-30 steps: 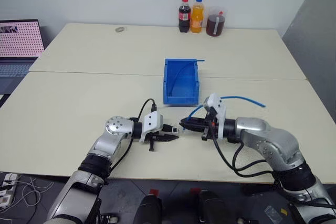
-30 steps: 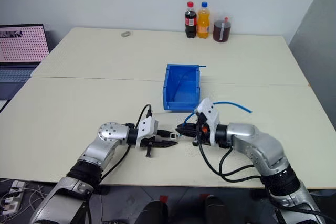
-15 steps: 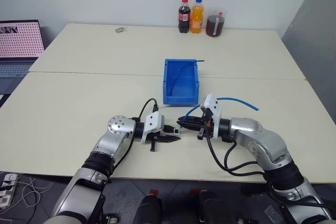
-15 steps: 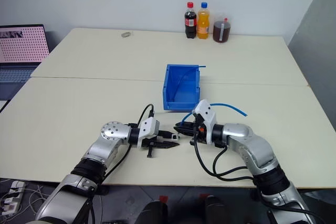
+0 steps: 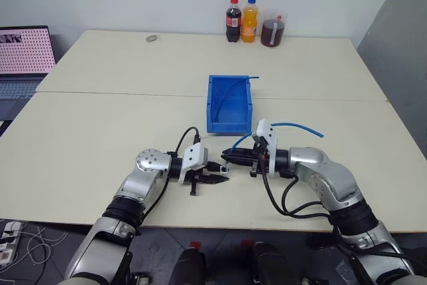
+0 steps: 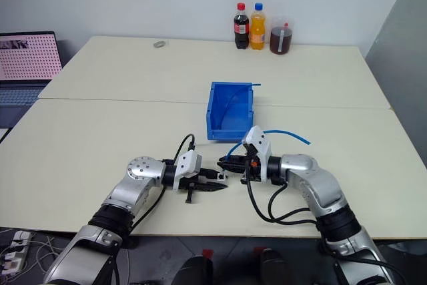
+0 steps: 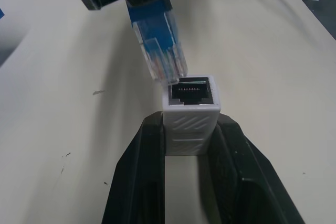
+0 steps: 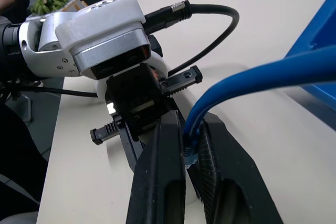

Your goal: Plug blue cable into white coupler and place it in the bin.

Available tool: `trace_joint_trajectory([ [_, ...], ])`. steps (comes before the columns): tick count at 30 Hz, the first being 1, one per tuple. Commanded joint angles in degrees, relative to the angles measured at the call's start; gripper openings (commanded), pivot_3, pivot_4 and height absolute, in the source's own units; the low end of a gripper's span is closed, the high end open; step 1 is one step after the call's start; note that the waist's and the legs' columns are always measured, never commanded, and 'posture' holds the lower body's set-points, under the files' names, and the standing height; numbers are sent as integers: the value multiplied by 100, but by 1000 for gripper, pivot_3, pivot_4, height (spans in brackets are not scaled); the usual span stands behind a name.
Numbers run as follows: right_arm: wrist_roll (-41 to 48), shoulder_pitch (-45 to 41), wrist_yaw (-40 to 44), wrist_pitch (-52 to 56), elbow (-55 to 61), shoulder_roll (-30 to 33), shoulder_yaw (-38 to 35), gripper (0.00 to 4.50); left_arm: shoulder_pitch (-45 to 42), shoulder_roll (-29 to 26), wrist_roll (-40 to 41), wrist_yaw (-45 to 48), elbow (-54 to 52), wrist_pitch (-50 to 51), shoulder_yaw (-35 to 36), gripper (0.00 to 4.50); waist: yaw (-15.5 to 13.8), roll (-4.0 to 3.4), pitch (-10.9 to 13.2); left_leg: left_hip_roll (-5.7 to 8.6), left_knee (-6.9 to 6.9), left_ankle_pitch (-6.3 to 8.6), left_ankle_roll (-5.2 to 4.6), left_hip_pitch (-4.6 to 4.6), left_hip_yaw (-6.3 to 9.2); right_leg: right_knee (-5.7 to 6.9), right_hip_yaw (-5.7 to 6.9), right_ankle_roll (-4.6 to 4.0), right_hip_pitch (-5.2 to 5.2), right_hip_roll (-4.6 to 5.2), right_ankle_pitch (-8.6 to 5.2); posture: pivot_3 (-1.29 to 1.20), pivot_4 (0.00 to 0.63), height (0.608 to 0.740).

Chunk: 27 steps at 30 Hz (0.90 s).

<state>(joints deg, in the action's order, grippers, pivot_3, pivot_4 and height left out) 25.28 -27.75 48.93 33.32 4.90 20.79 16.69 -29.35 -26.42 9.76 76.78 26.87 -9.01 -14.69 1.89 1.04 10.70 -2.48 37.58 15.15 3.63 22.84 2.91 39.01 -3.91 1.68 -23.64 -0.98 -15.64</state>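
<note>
The white coupler (image 7: 190, 109) is clamped between my left gripper's (image 7: 190, 125) fingers, its dark socket facing outward. My right gripper (image 8: 190, 132) is shut on the blue cable (image 8: 262, 74) just behind its clear plug (image 7: 163, 59). The plug is tilted, and its tip sits at the socket's rim, outside the opening. In the head views both grippers meet tip to tip near the table's front, left gripper (image 5: 217, 173) and right gripper (image 5: 230, 155). The cable (image 5: 297, 125) arcs back over my right wrist. The blue bin (image 5: 229, 125) stands just beyond them.
Another blue cable (image 5: 235, 87) lies in the bin, its end poking over the far rim. Two bottles (image 5: 241, 18) and a cup of dark drink (image 5: 273, 31) stand at the table's far edge. A laptop (image 5: 23, 51) sits at the far left.
My right elbow has swung inward, and the plug has crept slightly closer to the coupler. The left gripper has held still with the coupler.
</note>
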Motion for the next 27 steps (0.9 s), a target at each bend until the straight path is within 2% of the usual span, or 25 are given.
trace_joint_trajectory([
  [1,-101,-88,152,-157,-17,-33,2,103,163,-112,-52,44,-127,67,3,775,0,-1,0,0,0,0,0,0,0,0,0,0,0,0,0,0,150,740],
  [10,-341,-68,398,-292,-34,-10,169,103,109,-75,-69,-19,-102,87,25,775,5,-2,-1,-2,10,0,0,-1,0,3,1,-1,3,-1,0,0,150,740],
  [27,-1139,-54,1135,-1240,-219,261,753,103,297,-108,-108,-109,-357,137,16,775,10,-3,-7,-3,17,1,-1,-10,2,3,1,0,16,-2,0,0,150,740],
])
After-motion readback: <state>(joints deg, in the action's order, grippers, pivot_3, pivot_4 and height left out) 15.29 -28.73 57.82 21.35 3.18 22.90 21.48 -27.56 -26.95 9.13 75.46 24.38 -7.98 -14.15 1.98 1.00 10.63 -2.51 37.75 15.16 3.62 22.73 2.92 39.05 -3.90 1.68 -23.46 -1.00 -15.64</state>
